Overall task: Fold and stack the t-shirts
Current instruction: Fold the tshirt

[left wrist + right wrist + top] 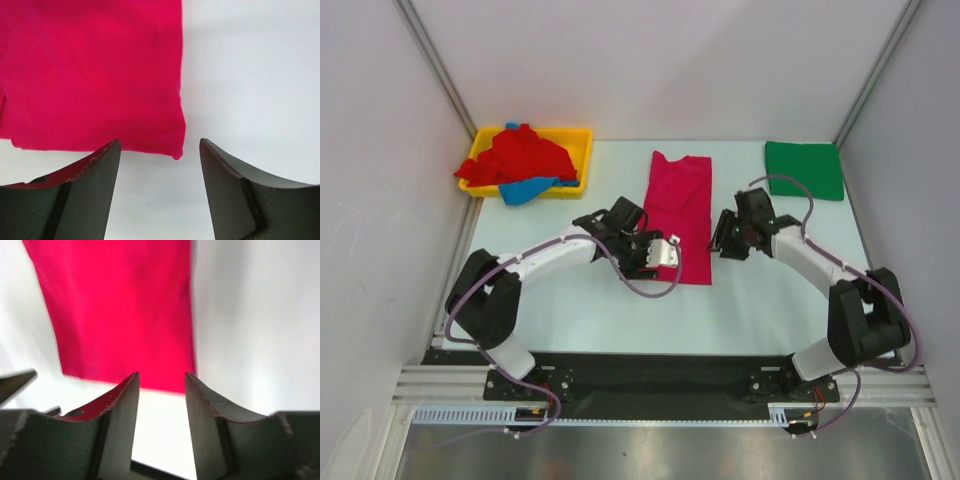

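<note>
1. Top view: a magenta t-shirt (678,215) lies flat at centre frame on a pale table (580,310). It is folded into a narrow strip.
2. Long axis: the strip runs top to bottom of the frame, w/ the neck end up and the hem end down, toward the arm bases.
3. The left gripper (660,250) sits at the strip's lower left edge and seems to overlap it. Its jaws are wide apart w/ nothing between them.
4. Left wrist view: the shirt (90,75) fills the upper left. Its hem corner lies just ahead of the empty gap of the left gripper (160,145), w/ bare table to the right.
5. The right gripper (725,240) is just beside the strip's right edge, lower half. Its jaws are apart but narrower than the left's, and they hold nothing.
6. Right wrist view: the hem of the shirt (120,310) lies just ahead of the right gripper (161,377), upper centre and left.
7. Judgement: the left arm looks slightly nearer the cloth. The next fold prob. turns on both grippers taking the hem end and carrying it up along the long axis.
8. Elsewhere: a folded green t-shirt (805,170) is at upper right. A red t-shirt (520,158) and a blue t-shirt (525,190) are heaped in a yellow tray (575,133) at upper left.
9. Writing: no brand, label or text can be read in any view.
</note>
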### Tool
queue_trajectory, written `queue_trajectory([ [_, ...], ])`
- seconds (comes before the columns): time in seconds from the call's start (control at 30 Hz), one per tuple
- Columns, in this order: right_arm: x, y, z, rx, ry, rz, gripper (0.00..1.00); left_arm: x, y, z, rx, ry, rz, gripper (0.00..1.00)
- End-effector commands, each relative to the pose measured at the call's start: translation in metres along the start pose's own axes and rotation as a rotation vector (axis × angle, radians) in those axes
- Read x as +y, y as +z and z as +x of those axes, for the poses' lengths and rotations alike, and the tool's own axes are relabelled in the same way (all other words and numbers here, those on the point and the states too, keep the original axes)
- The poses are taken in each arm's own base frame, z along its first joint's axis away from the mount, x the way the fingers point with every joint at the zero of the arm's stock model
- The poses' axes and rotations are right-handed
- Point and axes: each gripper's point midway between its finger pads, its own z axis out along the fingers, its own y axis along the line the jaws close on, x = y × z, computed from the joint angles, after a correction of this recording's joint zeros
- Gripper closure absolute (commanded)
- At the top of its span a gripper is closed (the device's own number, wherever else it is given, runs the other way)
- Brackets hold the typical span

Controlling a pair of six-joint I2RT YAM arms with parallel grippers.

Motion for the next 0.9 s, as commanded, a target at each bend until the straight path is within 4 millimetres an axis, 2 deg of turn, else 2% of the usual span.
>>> queue_trajectory([
  [0.0, -0.032, 0.004, 0.055, 0.075, 0.107, 0.107, 0.5, -0.018, 0.022, 0.028, 0.079, 0.113, 0.012, 0.3],
  [0.1, -0.019, 0.011, 0.066, 0.092, 0.107, 0.059, 0.47, -0.013, 0.038, 0.033, 0.095, 0.168, -0.017, 0.3],
  [0.3, -0.015, 0.031, 0.095, 0.184, 0.107, 0.078, 0.47, -0.018, 0.049, 0.041, 0.097, 0.176, -0.022, 0.38],
  [0.37, -0.022, 0.035, 0.097, 0.172, 0.143, 0.088, 0.49, -0.02, 0.049, 0.043, 0.096, 0.179, -0.026, 0.42],
  [0.4, -0.024, 0.036, 0.095, 0.165, 0.153, 0.092, 0.49, -0.021, 0.051, 0.047, 0.103, 0.18, -0.031, 0.47],
  [0.5, -0.03, 0.039, 0.085, 0.132, 0.174, 0.104, 0.51, -0.025, 0.053, 0.054, 0.116, 0.181, -0.032, 0.52],
  [0.57, -0.032, 0.041, 0.078, 0.112, 0.181, 0.107, 0.57, -0.022, 0.053, 0.054, 0.116, 0.185, -0.046, 0.57],
  [0.6, -0.033, 0.042, 0.077, 0.111, 0.175, 0.107, 0.6, -0.019, 0.053, 0.052, 0.113, 0.186, -0.058, 0.66],
  [0.67, -0.03, 0.042, 0.074, 0.108, 0.166, 0.099, 0.76, -0.013, 0.05, 0.049, 0.119, 0.178, -0.079, 0.81],
  [0.7, -0.029, 0.041, 0.074, 0.112, 0.161, 0.097, 0.84, -0.013, 0.047, 0.05, 0.131, 0.163, -0.073, 0.95],
  [0.73, -0.03, 0.039, 0.076, 0.125, 0.153, 0.1, 0.99, -0.013, 0.044, 0.05, 0.14, 0.129, -0.074, 1.0],
  [0.77, -0.029, 0.036, 0.077, 0.129, 0.146, 0.099, 1.0, -0.005, 0.038, 0.04, 0.13, 0.117, -0.084, 1.0],
  [0.8, -0.026, 0.031, 0.081, 0.137, 0.131, 0.096, 1.0, -0.014, 0.03, 0.042, 0.15, 0.081, -0.042, 1.0],
  [0.87, -0.027, 0.014, 0.087, 0.144, 0.106, 0.108, 1.0, -0.019, 0.02, 0.031, 0.117, 0.012, -0.013, 1.0],
])
